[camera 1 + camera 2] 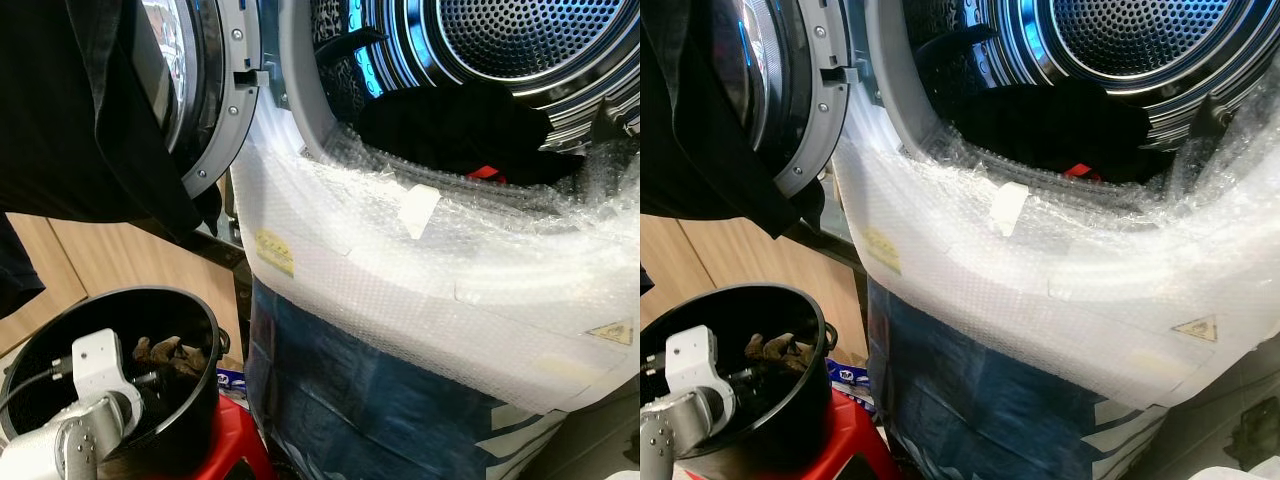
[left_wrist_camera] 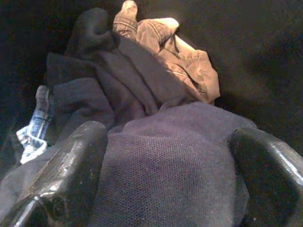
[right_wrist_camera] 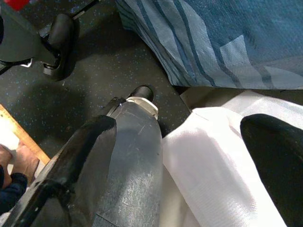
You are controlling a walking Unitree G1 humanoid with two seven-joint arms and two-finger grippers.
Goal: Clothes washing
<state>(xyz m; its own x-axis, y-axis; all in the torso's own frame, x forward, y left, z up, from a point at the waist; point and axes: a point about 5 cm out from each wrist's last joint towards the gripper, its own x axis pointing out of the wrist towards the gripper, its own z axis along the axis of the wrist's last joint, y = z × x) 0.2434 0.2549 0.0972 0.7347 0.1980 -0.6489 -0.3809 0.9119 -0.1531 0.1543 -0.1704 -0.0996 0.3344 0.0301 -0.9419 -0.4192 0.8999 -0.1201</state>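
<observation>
Left gripper point(image 2: 168, 179): nearest the wrist camera, its two black fingers point(image 2: 66, 165) spread apart over a dark purple-grey garment point(image 2: 161, 161) that bulges between them; whether the pads press the cloth cannot be told.
Other laundry: beside that garment lie a tan piece point(image 2: 177, 59) and a scrap with a pale printed tag point(image 2: 33, 135); the print is too blurred to read.
Black bucket point(image 1: 205, 325): the head views show the left arm point(image 1: 85, 400) reaching down into it, with brownish cloth visible inside; it sits on a red stool point(image 1: 235, 445).
Right gripper point(image 3: 189, 156): fingers parted with nothing between them, hanging over a dark speckled floor point(image 3: 94, 80), white cloth point(image 3: 208, 165) and a blue patterned sheet point(image 3: 227, 38).
Right wrist extras: a black wheeled foot point(image 3: 59, 33) and a strip of wood at the edge, shown in this view alone.
Washing machine point(image 1: 330, 120): door point(image 1: 200, 100) swung open, a black garment point(image 1: 70, 120) draped over it.
Drum point(image 1: 500, 40): perforated, blue-lit, with dark clothes point(image 1: 450, 125) and a bit of red point(image 1: 485, 173) at its mouth.
Bubble wrap point(image 1: 420, 270): covers the machine front below the opening, taped in place.
Labels: a yellow sticker point(image 1: 274, 252) with unreadable text, and a triangular warning sign point(image 1: 1196, 328) to the right.
Blue sheet below the wrap point(image 1: 360, 400): hangs down the lower front.
</observation>
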